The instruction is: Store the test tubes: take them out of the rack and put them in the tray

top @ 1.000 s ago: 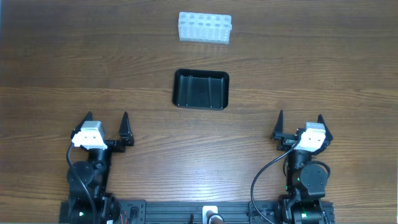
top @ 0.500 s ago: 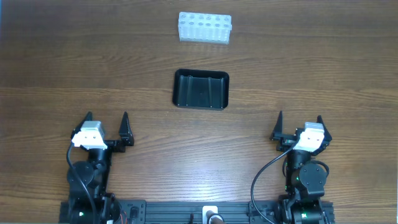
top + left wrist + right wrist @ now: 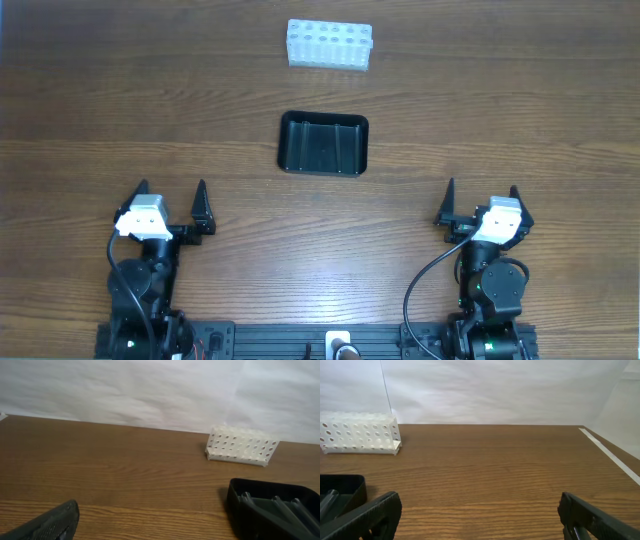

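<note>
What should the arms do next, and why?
Probably none beyond resting at home: no tubes stand above the rack, tube-like shapes already lie in the tray, and the left gripper and right gripper sit open near their bases, holding nothing.

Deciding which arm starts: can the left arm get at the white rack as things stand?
Probably yes. The left pincer is open, bare table lies between it and the rack, and the tray sits beside that line. Whether the arm stretches that far is unclear.
</note>
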